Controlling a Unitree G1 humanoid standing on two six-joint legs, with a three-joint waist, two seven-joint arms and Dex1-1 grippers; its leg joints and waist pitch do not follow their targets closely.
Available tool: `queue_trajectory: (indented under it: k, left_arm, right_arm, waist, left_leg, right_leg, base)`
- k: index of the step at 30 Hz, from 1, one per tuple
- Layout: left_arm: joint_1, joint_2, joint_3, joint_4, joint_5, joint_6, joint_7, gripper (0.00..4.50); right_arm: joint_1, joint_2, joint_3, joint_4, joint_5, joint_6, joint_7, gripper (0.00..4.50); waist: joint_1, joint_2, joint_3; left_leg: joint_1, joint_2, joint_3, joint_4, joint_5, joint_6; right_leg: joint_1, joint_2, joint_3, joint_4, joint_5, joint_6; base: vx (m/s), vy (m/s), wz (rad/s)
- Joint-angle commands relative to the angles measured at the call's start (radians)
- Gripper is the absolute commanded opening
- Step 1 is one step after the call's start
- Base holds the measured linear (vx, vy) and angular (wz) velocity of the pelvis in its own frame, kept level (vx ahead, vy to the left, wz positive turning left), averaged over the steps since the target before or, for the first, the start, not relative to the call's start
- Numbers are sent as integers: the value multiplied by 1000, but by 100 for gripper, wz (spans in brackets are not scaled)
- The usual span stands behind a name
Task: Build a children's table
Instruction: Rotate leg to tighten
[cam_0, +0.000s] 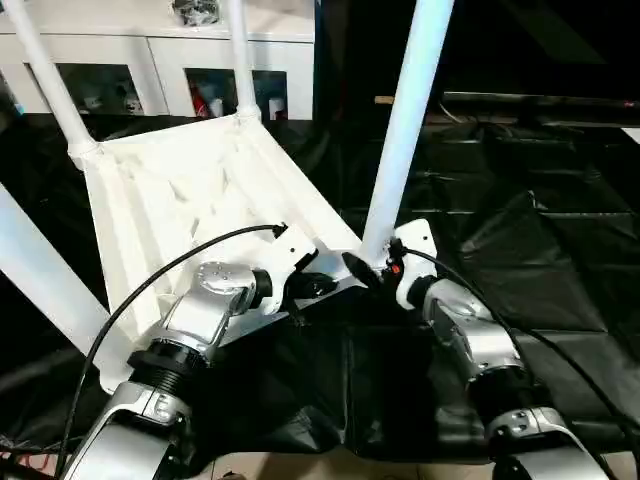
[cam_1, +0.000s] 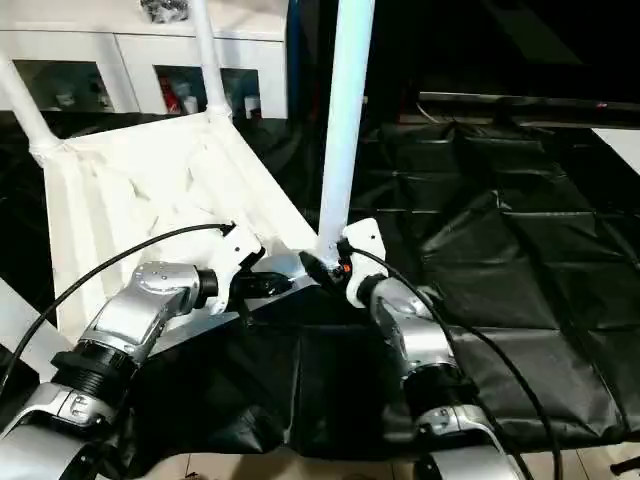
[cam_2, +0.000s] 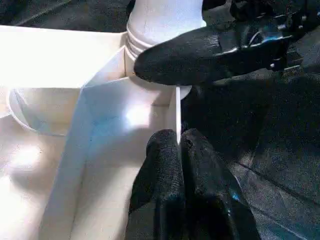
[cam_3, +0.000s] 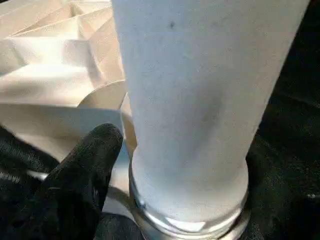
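Nearest the camera, 2 silver forearms reach forward over a black sheet (cam_1: 520, 270) that covers the work surface. The left gripper (cam_2: 178, 150) is clenched on the thin side wall of the tabletop (cam_0: 170, 200), 1 black finger on each face of the wall, just beside the near corner socket (cam_2: 150, 55). The right gripper (cam_0: 372, 268) is at the base of the near leg (cam_0: 405, 120); 1 black finger (cam_3: 85, 165) lies against the leg where it meets the socket, but its other finger is hidden, so whether it is grasping the leg cannot be told. That leg stands upright in the socket, with a ring of its threaded end showing at the joint in the right wrist view. The tabletop lies upside down on the black sheet, ribbed underside up. 2 more legs (cam_0: 45, 80) (cam_0: 240, 55) rise from its far corner sockets, and a 4th leg (cam_0: 40, 275) crosses the left edge of the view. Behind stands a white glass-fronted cabinet (cam_0: 150, 70).
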Motion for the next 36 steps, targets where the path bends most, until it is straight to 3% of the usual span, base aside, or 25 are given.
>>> queue_trajectory:
  k: [1,4,5,6,13,20,35,36]
  left_arm:
    - [-37,-31,-45,-34,-2,4,-16,0]
    - [-40,-25,-48,-28,5,40,-17,0]
    - [-41,-24,-45,-26,2,54,-18,0]
    - [-44,-21,-42,-23,-1,71,-20,28]
    - [-46,0,-63,-12,22,72,-21,90]
    - [-38,26,-54,-29,8,93,-33,90]
    - [0,106,-61,-79,0,102,-84,90]
    - [8,103,-64,-84,-7,96,-87,75]
  right_arm:
    - [11,26,82,-17,7,10,83,376]
    - [15,1,63,-25,14,12,98,376]
    - [15,-7,56,-25,15,10,102,376]
    - [17,-23,43,-21,13,4,105,384]
    - [22,-39,33,-24,12,-1,111,386]
    - [18,-49,25,-22,18,-3,123,386]
    - [16,-75,25,-12,13,-10,144,386]
    - [16,-74,26,-12,13,-10,145,386]
  waist:
    - [5,-4,-61]
    - [8,-4,-61]
    - [10,13,-61]
    - [9,4,-61]
    - [7,4,-62]
    - [7,2,-60]
    - [6,1,-59]
    - [7,2,-59]
  left_leg:
    - [5,15,3,-68,-278,30]
    - [4,14,4,-67,-259,35]
    - [6,14,3,-68,-263,30]
    - [7,13,5,-67,-275,28]
    - [3,13,2,-68,-267,31]
    - [6,14,3,-68,-284,30]
    - [5,15,3,-70,-278,25]
    - [5,15,3,-70,-278,25]
  right_leg:
    - [44,-40,38,-85,-271,-189]
    - [45,-39,38,-81,-244,-199]
    - [45,-39,38,-80,-242,-203]
    - [46,-37,37,-82,-238,-207]
    - [51,-37,36,-79,-215,-211]
    - [48,-39,35,-84,-258,-211]
    - [46,-39,37,-82,-262,-207]
    - [46,-39,37,-82,-261,-207]
  base:
    - [0,0,0]
    - [0,0,0]
    - [0,0,0]
    - [0,0,0]
    - [0,0,0]
    - [0,0,0]
    - [0,0,0]
    - [0,0,0]
